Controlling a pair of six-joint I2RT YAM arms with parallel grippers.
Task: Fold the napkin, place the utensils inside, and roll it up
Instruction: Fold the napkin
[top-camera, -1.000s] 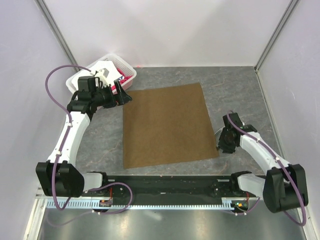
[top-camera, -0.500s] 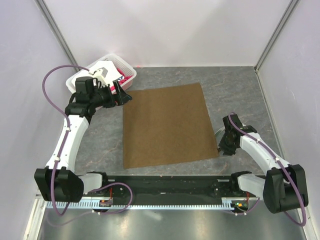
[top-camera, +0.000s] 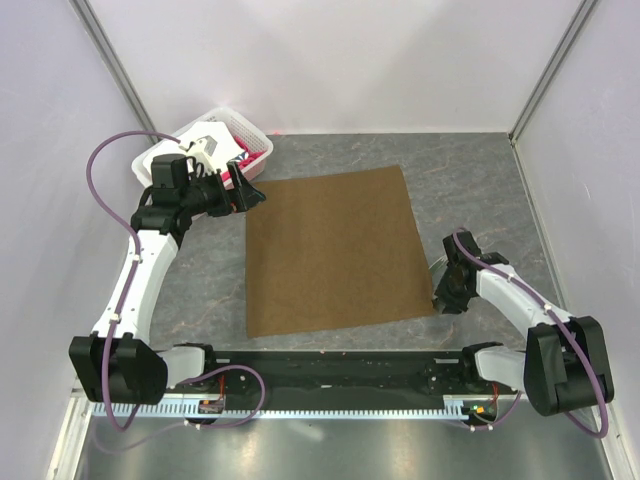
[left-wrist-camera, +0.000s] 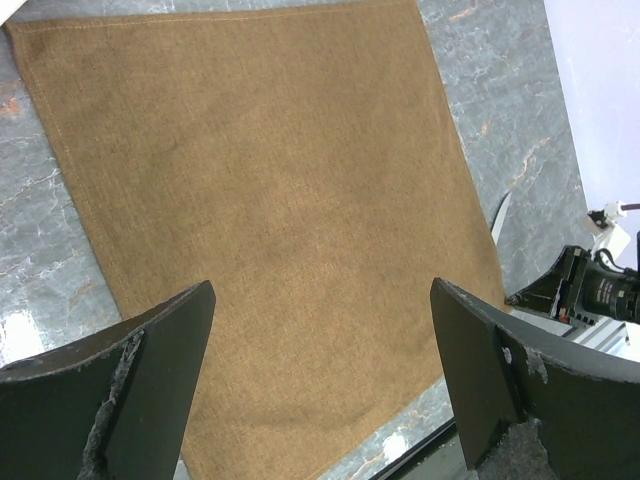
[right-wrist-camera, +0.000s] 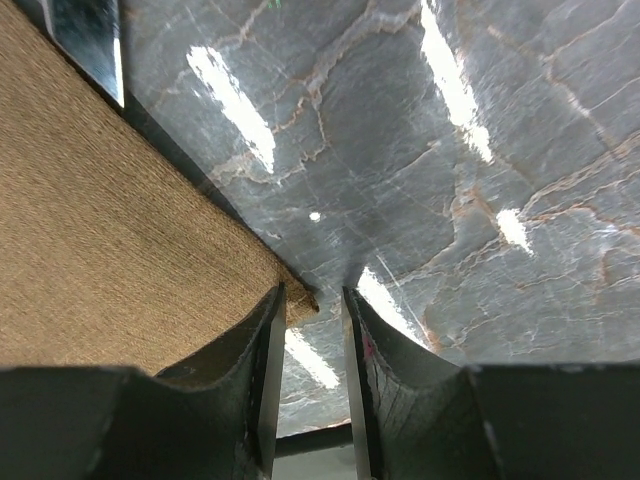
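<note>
Right wrist: right gripper (right-wrist-camera: 312, 296) has moved to a corner of the large brown cloth napkin (right-wrist-camera: 110, 250)
Jaws barely apart, nothing pinched, fold not begun; left gripper (left-wrist-camera: 320, 290) gapes empty

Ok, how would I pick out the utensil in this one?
Start at the big brown napkin in the middle of the grey table. Just off its right edge, beside the right gripper, lies a slim utensil; its shiny silvery blade sets it apart from the matte cloth and stone.
</note>
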